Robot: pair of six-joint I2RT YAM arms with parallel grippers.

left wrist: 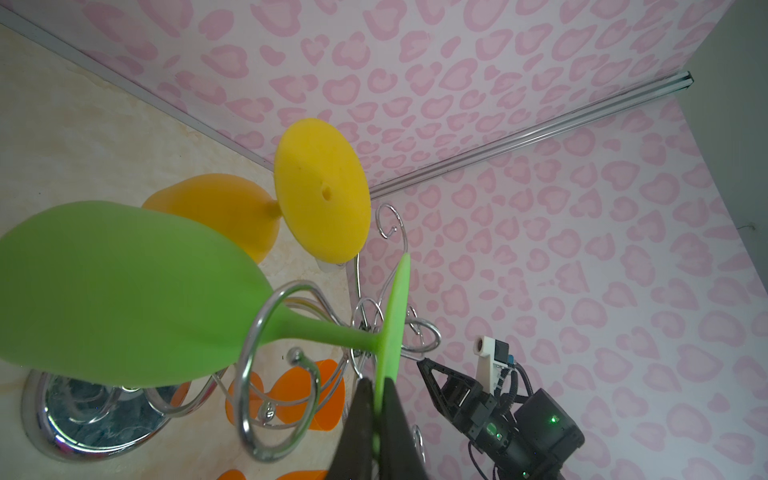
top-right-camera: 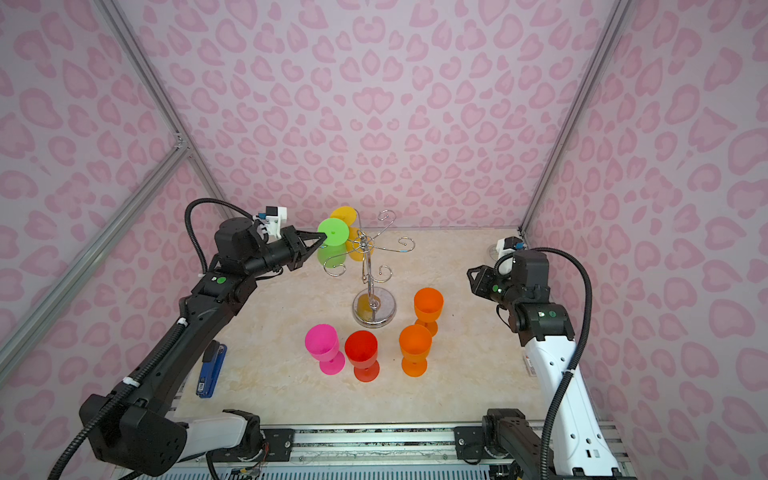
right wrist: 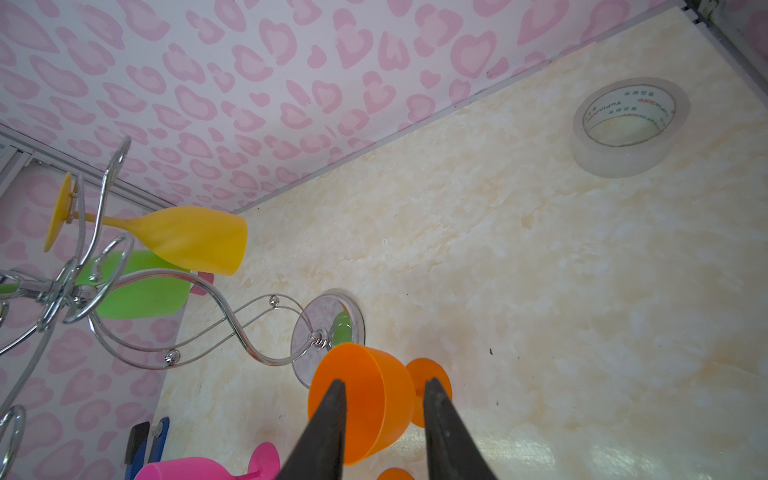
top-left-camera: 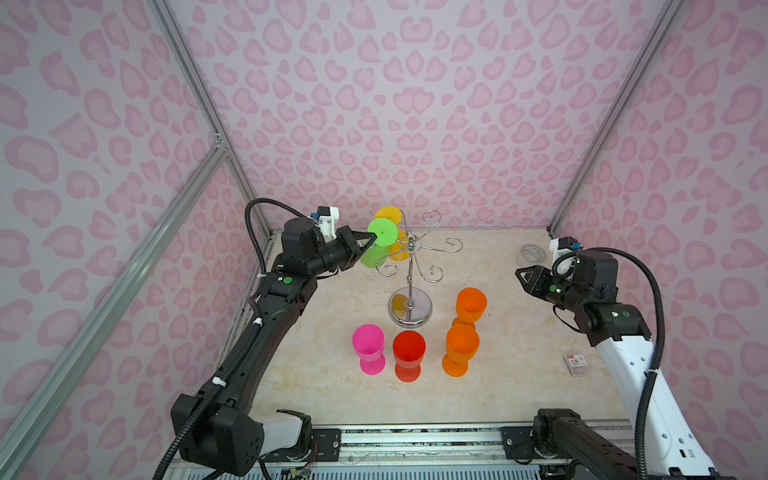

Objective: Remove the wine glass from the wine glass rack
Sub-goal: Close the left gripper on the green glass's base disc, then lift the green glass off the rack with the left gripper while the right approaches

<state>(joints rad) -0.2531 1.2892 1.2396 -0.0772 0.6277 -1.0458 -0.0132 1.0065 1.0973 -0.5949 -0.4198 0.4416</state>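
Nearest: noted pink glass [top-left-camera: 368,347], red glass [top-left-camera: 408,353] and orange glasses [top-left-camera: 461,347] standing upright in front of the wine glass rack [top-left-camera: 410,309]. Found right gripper [top-left-camera: 524,276] partly open, empty, well apart at the side. Found left gripper [top-left-camera: 372,240] clamped shut on the thin foot rim of the green wine glass [top-left-camera: 382,232], hung bowl-down on the rack, stem threaded through a curled arm. Judged possible: slip of that edge pinch, with a drop onto the glasses below; snag of stem in the curl, tipping the rack. Farthest: yellow glass [top-left-camera: 388,214] just beside, liable to be knocked.
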